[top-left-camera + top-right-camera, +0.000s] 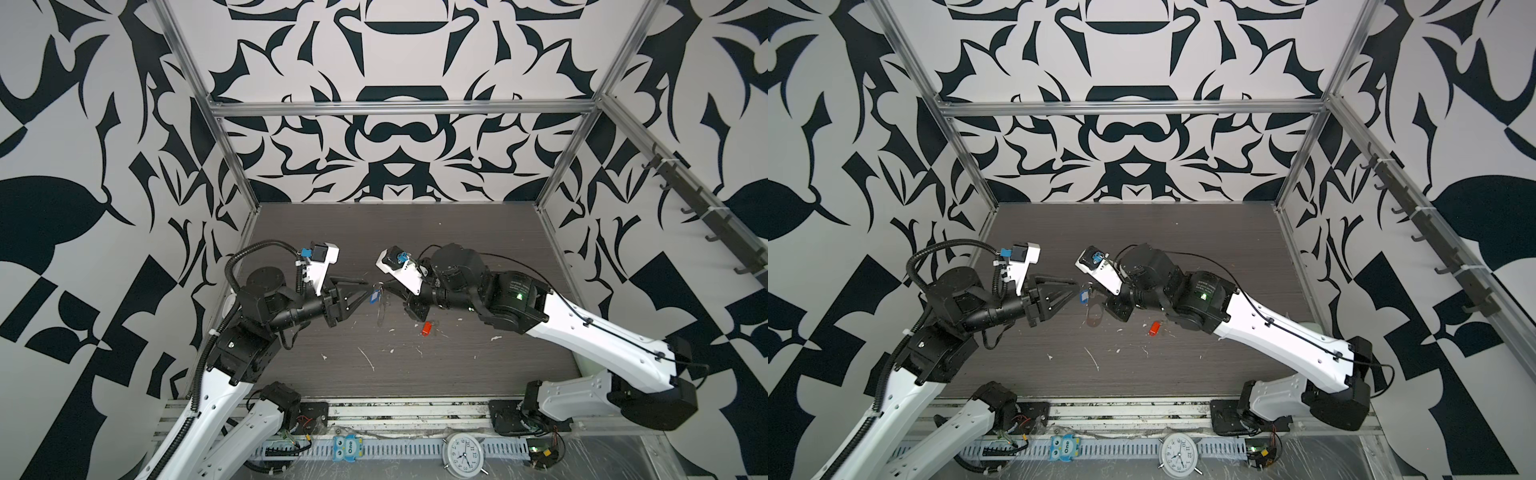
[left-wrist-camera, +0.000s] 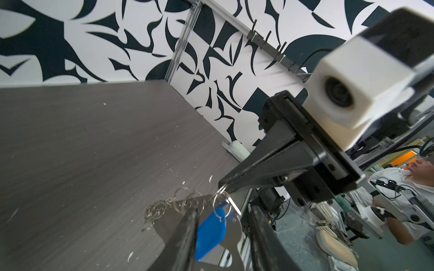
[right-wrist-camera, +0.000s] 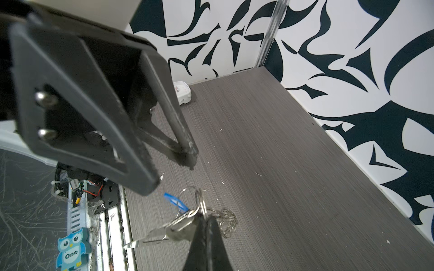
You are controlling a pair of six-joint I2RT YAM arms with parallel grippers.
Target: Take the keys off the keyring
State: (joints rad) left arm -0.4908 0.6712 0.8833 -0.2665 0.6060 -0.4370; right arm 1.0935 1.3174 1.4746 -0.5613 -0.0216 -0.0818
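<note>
Currently pinches the split ring in the clamped right gripper, dangling the blue tag, long axis downward, between the nearer left gripper's spread jaws.

walls: white with big dark blue shapes | tabletop: dark grey, wood lines | frame: shiny metal bars in the corners | rail on the side: dark hooks | light: bright
</note>
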